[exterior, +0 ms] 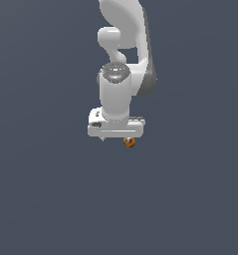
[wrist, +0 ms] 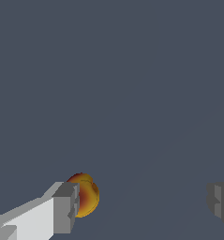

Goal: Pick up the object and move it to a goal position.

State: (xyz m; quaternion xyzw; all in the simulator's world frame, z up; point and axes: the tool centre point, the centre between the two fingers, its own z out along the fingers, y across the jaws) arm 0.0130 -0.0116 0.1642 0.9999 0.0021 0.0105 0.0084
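The object [exterior: 129, 142] is a tiny roundish orange-yellow thing with a dark red patch, lying on the grey floor. In the exterior view it peeks out just under the white gripper [exterior: 115, 139], at its end on the exterior view's right. In the wrist view the object [wrist: 87, 196] sits right beside one grey finger pad [wrist: 65, 207], partly hidden by it, on the side facing the other finger [wrist: 220, 202]. The gripper [wrist: 144, 206] is open wide and holds nothing. I cannot tell whether the pad touches the object.
The white arm [exterior: 121, 60] rises above the gripper toward the top of the exterior view. A plain dark grey floor [exterior: 51, 189] lies all around. No other objects show.
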